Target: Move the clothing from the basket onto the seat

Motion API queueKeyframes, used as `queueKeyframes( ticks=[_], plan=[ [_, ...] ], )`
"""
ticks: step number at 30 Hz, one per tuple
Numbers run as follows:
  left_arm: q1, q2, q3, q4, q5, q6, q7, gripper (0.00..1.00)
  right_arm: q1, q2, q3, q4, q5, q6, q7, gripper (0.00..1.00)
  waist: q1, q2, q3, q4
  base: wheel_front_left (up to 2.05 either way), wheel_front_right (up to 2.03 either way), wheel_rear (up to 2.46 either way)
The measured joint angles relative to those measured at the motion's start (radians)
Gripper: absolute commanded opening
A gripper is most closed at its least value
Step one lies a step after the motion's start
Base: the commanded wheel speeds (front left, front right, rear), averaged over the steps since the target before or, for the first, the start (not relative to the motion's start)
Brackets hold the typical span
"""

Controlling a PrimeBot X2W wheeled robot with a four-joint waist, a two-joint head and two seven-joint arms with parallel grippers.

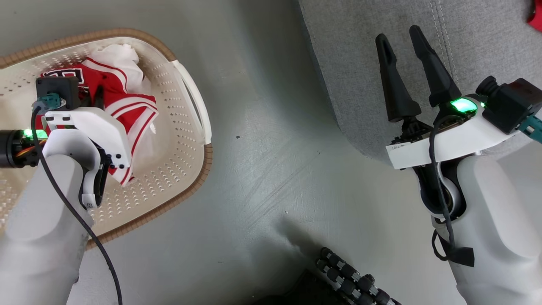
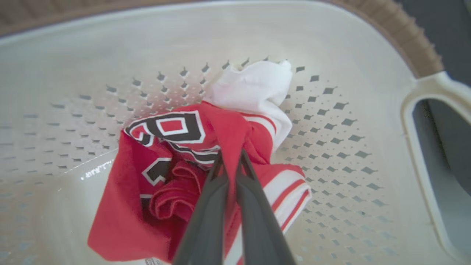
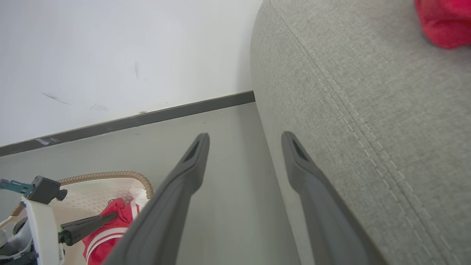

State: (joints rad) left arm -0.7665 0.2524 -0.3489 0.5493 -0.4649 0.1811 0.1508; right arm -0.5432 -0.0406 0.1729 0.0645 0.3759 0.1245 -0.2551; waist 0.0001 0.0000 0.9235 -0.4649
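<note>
the clothing [image 2: 176, 184], a crumpled red bundle with white stripes, black-and-white lettering and a white part, lies inside the basket [image 1: 169, 140], toward the end with the white handle [image 1: 201, 108]. the left gripper [image 2: 230, 157] reaches down into the basket. its two dark fingers are clenched on a raised fold of the red cloth, pinched between the tips, while the rest of the bundle rests on the basket's bottom. in the head view the left wrist covers part of the bundle.

the basket stands on the grey floor [image 1: 262, 148], apart from the seat [image 1: 347, 63], which takes the upper right of the head view. the right gripper [image 1: 398, 36] hovers by the rounded corner of the seat with its fingers spread wide and nothing between them. in the right wrist view one finger shows against the floor and the other against the seat's edge. a second red piece [image 3: 445, 22] lies on the seat at the top right corner of that view, cut off by the frame. beyond the basket a pale wall [image 3: 110, 55] meets the floor along a dark skirting strip [image 3: 165, 112].
</note>
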Motion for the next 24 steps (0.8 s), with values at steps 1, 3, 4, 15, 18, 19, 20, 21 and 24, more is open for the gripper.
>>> queueKeyframes(
  ticks=[1,3,4,15,18,19,20,21,24],
  plan=[
    [0.0,0.001,0.003,-0.005,-0.001,0.0,-0.009,0.0,-0.001,0.0,0.0,0.002,-0.002,0.0,0.0,1.0,0.0,0.0,-0.003,0.004,0.0,0.0,0.0],
    [0.002,0.002,0.011,-0.019,-0.002,0.0,-0.03,0.0,-0.005,0.0,0.001,0.007,-0.009,0.0,0.0,1.0,0.0,0.0,-0.01,0.012,0.0,0.0,0.0],
    [0.004,0.002,0.013,-0.026,-0.002,-0.001,-0.04,0.0,-0.011,0.0,0.001,0.011,-0.012,0.0,0.0,1.0,0.0,0.0,-0.013,0.016,0.0,0.0,0.0],
    [0.044,-0.011,0.042,-0.099,-0.038,-0.018,-0.144,0.0,-0.06,-0.001,-0.014,0.042,-0.065,0.0,0.0,1.0,0.0,0.0,-0.059,0.061,0.0,0.0,0.0],
    [0.059,-0.023,0.05,-0.127,-0.045,-0.026,-0.174,0.0,-0.063,-0.001,-0.029,0.047,-0.074,0.0,0.0,1.0,0.0,0.0,-0.077,0.076,0.0,0.0,0.0],
    [0.064,-0.028,0.051,-0.135,-0.045,-0.027,-0.185,0.0,-0.063,-0.001,-0.033,0.05,-0.081,0.0,0.0,1.0,0.0,0.0,-0.083,0.08,0.0,0.0,0.0],
    [0.071,-0.032,0.052,-0.144,-0.046,-0.027,-0.194,0.0,-0.063,-0.001,-0.035,0.053,-0.086,0.0,0.0,1.0,0.0,0.0,-0.09,0.085,0.0,0.0,0.0],
    [0.078,-0.034,0.052,-0.152,-0.047,-0.027,-0.204,0.0,-0.063,-0.001,-0.037,0.055,-0.091,0.0,0.0,1.0,0.0,0.0,-0.097,0.09,0.0,0.0,0.0],
    [0.1,-0.04,0.053,-0.175,-0.055,-0.035,-0.228,0.0,-0.063,-0.001,-0.048,0.065,-0.112,0.0,0.0,1.0,0.0,0.0,-0.119,0.106,0.0,0.0,0.0]
  ],
)
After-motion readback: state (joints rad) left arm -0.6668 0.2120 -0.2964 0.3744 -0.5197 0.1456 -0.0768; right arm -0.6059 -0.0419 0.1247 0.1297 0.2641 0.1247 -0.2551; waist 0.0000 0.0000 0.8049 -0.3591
